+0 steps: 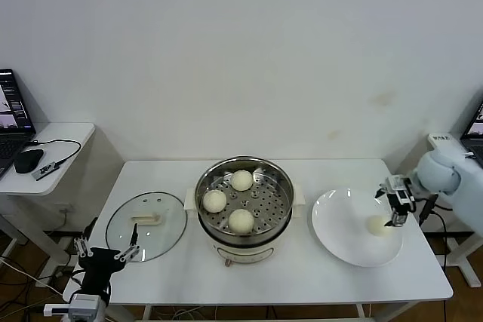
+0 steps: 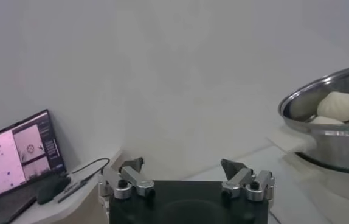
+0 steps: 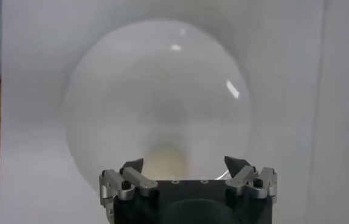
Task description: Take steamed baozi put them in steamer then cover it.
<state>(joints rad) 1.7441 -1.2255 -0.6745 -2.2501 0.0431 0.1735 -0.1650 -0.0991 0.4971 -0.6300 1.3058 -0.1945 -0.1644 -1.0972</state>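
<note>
White table: right tool spread over plated baozi (left parked).

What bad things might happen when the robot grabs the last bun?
1. The last baozi lies on the smooth white plate; it may roll away as the open right end effector closes from above.
2. Squeezing hard might dent the soft bun.
3. Three buns already sit in the steamer, so the fourth might bump one when dropped. The left end effector waits open near the cover.
</note>
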